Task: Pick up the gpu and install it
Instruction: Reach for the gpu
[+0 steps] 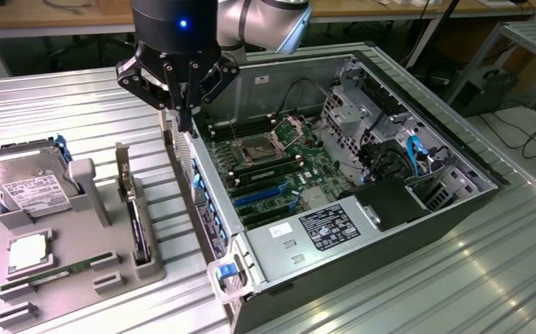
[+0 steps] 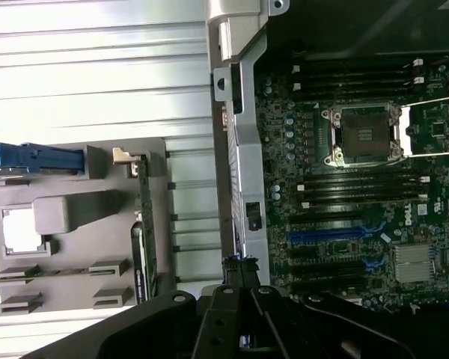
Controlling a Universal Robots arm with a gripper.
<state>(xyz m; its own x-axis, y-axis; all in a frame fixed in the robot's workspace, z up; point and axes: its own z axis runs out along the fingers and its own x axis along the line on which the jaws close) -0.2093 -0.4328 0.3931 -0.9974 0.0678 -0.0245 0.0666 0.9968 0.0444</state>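
We see 1 robot arm whose claw [image 1: 187,127] hangs over an open computer case [image 1: 462,188], which lies on its side on a ribbed metal table [image 1: 434,278]. The claw's 2 fingers are pressed together into 1 narrow point, and nothing is pinched between them. The tips sit at the case's edge wall, the wall nearest the grey tray [image 1: 73,271]. We cannot tell whether they touch it. In the wrist view the closed tips line up with that wall, with the motherboard [image 2: 344,187] on 1 side and the tray on the other.

The gpu [image 1: 137,226] is apart from the claw. It stands on edge in a slot of the tray, just beside the case on the exterior view's left. In the wrist view it reads as a thin green card with a silver bracket at 1 end. A hard drive [image 1: 26,184] sits in the same tray, farther to the exterior view's left.
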